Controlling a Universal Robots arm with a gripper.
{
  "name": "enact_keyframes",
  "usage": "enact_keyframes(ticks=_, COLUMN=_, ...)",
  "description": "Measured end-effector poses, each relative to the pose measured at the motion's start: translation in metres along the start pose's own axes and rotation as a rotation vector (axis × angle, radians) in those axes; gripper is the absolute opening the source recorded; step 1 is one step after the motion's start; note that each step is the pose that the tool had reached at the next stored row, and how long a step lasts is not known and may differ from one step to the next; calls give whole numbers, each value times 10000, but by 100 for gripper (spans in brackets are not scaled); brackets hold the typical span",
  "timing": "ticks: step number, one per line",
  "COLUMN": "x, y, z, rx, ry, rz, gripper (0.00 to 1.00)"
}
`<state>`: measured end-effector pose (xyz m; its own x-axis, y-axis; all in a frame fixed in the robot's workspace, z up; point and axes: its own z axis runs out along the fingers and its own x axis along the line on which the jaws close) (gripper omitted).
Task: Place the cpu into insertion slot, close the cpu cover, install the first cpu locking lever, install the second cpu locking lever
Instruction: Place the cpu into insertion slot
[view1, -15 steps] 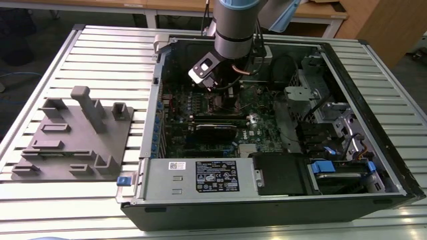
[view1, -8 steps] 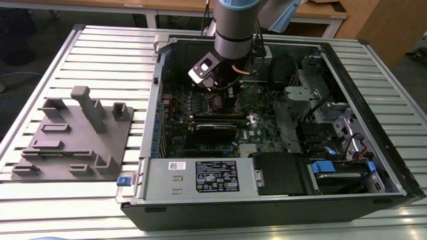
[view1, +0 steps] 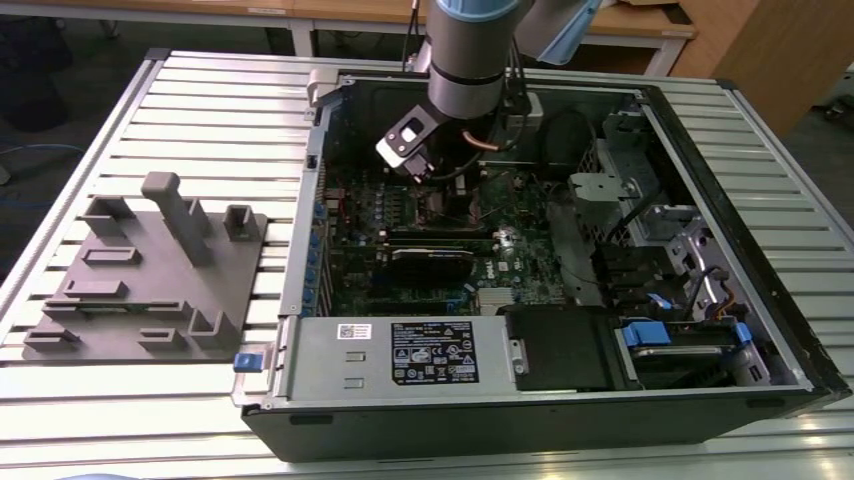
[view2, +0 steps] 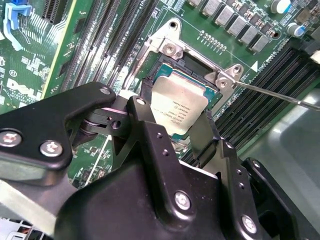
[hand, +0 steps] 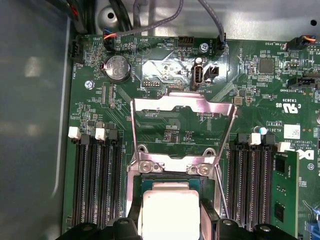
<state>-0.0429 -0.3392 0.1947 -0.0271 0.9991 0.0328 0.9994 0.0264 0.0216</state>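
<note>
Silver cpu (view2: 180, 106) clamped between the black fingers (view2: 150, 145), over the insertion slot (view2: 192, 64), cpu cover (hand: 182, 104) flipped open

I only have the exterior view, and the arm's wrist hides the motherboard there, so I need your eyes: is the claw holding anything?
Observer: Yes. In the second wrist view the claw grips a flat square chip with a dull silver top by two opposite edges.
Operator: Where is it relative to the socket?
Observer: Right over the small dark square socket with a silvery rim. I can't tell whether it is seated.
Operator: And the cover?
Observer: In the first wrist view the thin silvery metal frame cover stands open, clear of the chip.
</note>
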Motion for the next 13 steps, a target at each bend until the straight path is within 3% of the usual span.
enact_keyframes(ticks=13, x=0, y=-6, z=0, rx=-16, ry=-12, rz=524, gripper=54)
